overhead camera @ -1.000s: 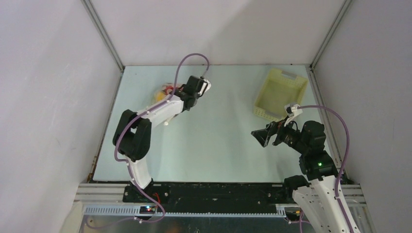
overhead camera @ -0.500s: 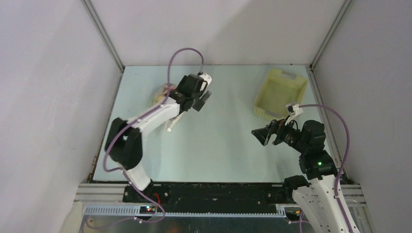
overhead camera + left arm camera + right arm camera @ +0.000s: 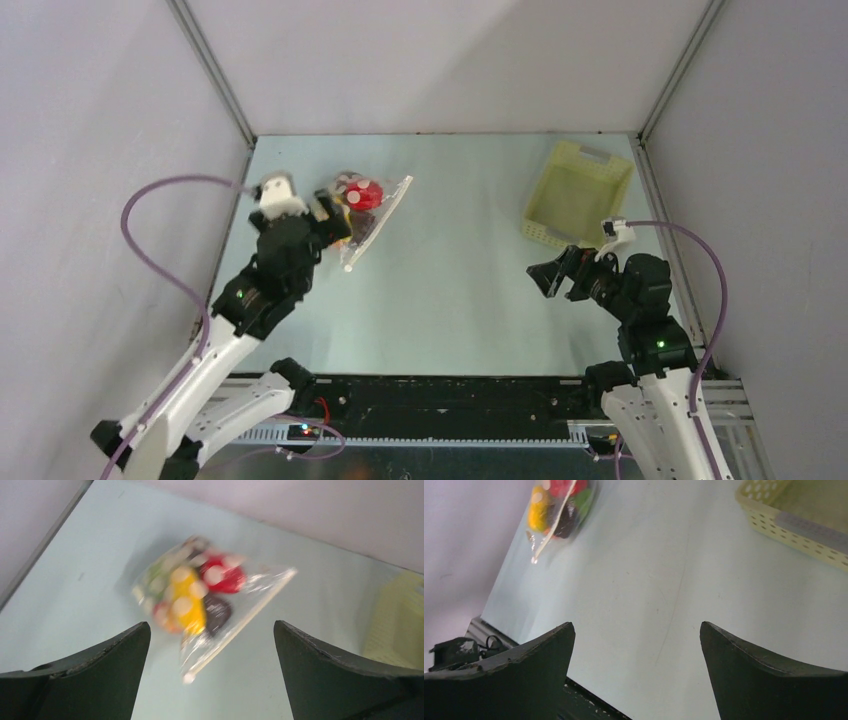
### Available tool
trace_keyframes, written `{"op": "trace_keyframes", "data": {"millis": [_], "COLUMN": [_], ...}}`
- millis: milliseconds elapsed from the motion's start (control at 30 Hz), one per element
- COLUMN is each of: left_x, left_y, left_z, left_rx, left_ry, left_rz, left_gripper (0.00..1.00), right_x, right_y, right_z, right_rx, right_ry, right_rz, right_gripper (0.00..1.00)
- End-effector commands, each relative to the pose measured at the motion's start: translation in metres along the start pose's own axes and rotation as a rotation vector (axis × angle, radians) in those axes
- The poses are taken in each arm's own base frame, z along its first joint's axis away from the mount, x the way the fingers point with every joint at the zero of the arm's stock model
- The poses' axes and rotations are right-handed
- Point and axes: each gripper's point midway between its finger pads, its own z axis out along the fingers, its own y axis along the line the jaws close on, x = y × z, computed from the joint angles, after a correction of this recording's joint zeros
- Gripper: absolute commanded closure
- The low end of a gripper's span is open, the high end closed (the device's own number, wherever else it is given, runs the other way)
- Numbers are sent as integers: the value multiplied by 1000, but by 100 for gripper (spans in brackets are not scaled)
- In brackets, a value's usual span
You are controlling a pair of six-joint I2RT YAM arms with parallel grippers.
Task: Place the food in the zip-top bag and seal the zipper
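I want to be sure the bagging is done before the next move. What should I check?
1. Toy fruits and vegetables all inside the clear crinkly plastic zip-top bag: ok.
2. Whitish zipper strip pressed shut along its whole length: cannot tell.
3. Left gripper jaws open, holding nothing: ok.
4. Right gripper jaws open, empty: ok.
5. Pale yellow perforated plastic basket holds no leftover food: ok.
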Motion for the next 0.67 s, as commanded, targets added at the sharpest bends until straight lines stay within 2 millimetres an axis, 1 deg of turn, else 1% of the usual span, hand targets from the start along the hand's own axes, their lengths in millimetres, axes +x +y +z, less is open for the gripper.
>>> {"op": "trace_keyframes", "data": {"millis": [0,33,67,100,133,167,200,233,267,367,500,633], "left_x": [65,75,82,87,90,94,94,98,99,101,101,103], "left_y": [89,96,106,112,119,123,125,126,127,123,117,114], "left_z": [-24,-30,-36,-41,-45,-48,-49,-50,-50,-47,-43,-41], "left_rx": [-409,-419,-450,-464,-487,-489,-488,-480,-467,-436,-410,-420], "left_ry": [20,15,20,0,-9,-29,-43,-53,-69,-86,-59,-21], "left_rz": [-200,-239,-236,-294,-305,-353,-374,-396,-422,-463,-437,-394], "left_gripper": [0,0,0,0,0,0,0,0,0,0,0,0], "right_x": [5,5,6,7,8,9,11,14,15,20,23,21], "right_y": [-25,-29,-33,-35,-40,-43,-50,-53,-58,-61,-64,-63], "right_z": [-3,-5,-6,-7,-8,-9,-11,-12,-13,-18,-25,-32], "right_rx": [144,170,189,197,224,241,277,295,320,340,351,348], "right_ry": [-29,-43,-49,-55,-66,-75,-87,-87,-98,-98,-128,-176], "right_rz": [81,94,99,108,118,144,157,181,187,190,189,205], "right_gripper": [1,1,1,1,1,1,1,1,1,1,1,0]}}
